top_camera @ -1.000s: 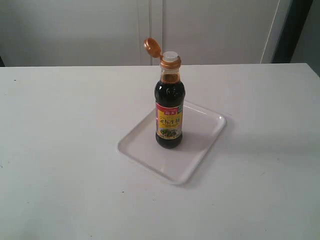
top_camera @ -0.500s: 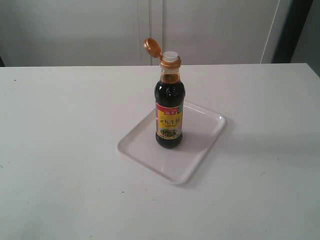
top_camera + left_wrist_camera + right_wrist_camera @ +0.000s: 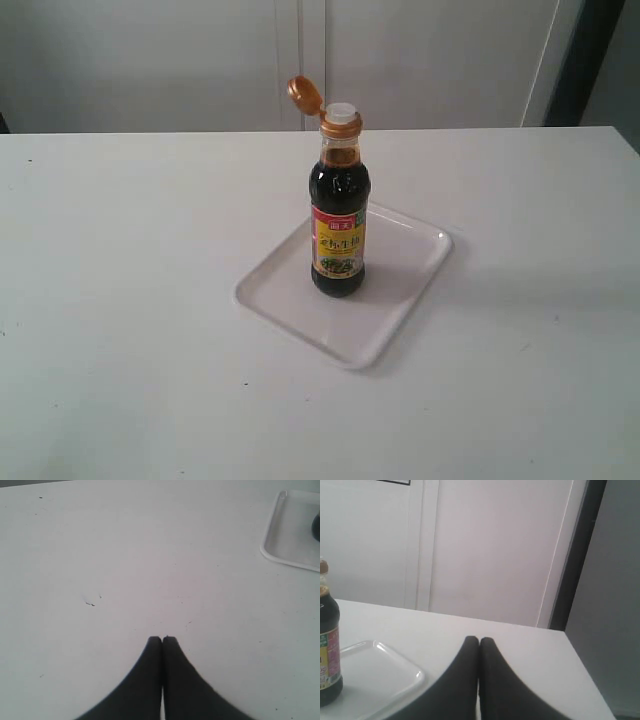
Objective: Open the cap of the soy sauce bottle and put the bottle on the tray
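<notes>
Exterior view: soy sauce bottle (image 3: 339,225) stands upright on the tray (image 3: 400,290), a little toward the tray's left part, its base fully inside the low rim. The cap (image 3: 304,95) is flipped open, tilted up and to the left of the neck on its hinge, with the white spout (image 3: 340,113) bare beneath it. The tray lies flat on the white table (image 3: 120,300), turned at an angle to the table's edges. Neither arm shows in this view. Against the pictures from a second and half a second ago, nothing differs: bottle, cap and tray sit in the same places.

Left wrist view: the left gripper (image 3: 162,639) hangs above bare tabletop, its two dark fingers pressed together with nothing between them. A corner of the tray (image 3: 280,540) shows well apart from the fingertips, and a dark sliver at the picture's edge is the bottle's base (image 3: 316,526).

Right wrist view: the right gripper (image 3: 479,640) points level across the table toward the pale wall panels (image 3: 490,550), its fingers closed on each other and empty. The bottle (image 3: 328,650) stands on the tray (image 3: 395,675) off to one side, apart from the fingers; its cap is out of the picture.
</notes>
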Tool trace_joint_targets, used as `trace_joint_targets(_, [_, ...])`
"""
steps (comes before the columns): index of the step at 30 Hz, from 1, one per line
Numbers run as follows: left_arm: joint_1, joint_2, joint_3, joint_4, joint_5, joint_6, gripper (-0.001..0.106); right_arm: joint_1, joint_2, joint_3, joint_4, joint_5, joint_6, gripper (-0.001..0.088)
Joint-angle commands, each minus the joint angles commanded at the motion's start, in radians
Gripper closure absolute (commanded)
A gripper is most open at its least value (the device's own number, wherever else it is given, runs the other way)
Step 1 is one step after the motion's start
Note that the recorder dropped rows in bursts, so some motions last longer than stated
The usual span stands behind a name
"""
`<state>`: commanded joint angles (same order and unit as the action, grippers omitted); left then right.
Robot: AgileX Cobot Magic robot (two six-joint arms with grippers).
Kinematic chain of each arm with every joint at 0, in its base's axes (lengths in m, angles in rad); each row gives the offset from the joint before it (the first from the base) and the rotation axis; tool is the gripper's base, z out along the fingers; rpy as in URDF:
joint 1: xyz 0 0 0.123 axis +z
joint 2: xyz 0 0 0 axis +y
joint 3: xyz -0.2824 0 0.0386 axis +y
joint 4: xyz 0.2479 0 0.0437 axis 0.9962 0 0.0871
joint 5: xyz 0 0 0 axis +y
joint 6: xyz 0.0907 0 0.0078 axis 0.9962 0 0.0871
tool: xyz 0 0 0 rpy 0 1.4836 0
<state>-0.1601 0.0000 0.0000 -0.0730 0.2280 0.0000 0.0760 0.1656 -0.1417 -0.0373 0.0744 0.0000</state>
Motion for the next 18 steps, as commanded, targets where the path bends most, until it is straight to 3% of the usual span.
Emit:
trace_joint_targets(12, [0.0, 0.0, 0.0, 0.0, 0.0, 0.0, 0.105, 0.0, -0.116, 0.131, 0.027, 0.056, 0.0, 0.0868])
trace_joint_targets(18, [0.0, 0.0, 0.0, 0.0, 0.0, 0.0, 0.105, 0.0, -0.166, 0.142, 0.037, 0.097, 0.0, 0.0868])
